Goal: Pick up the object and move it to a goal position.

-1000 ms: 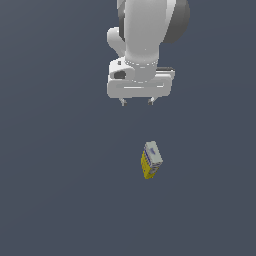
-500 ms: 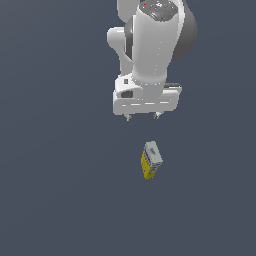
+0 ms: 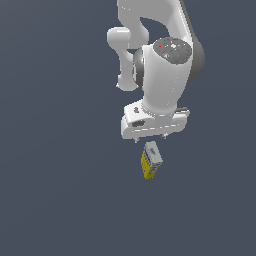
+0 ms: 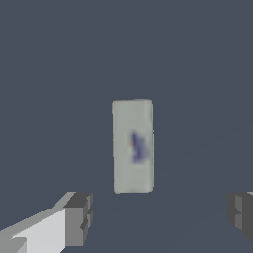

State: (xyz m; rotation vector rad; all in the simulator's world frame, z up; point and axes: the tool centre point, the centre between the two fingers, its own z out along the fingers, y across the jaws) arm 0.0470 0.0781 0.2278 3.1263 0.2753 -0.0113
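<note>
Just carton [image 3: 151,160] below spread jaws

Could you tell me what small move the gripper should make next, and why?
Probably a short shift to centre over the carton, then straight down. The gripper is open and hangs just above the carton without touching it. In the wrist view, the carton is narrower than the gap between the fingers but sits ahead of them, not between them.

Flat, even simulated lighting, no cast shadows; wrist view slightly blurred.
</note>
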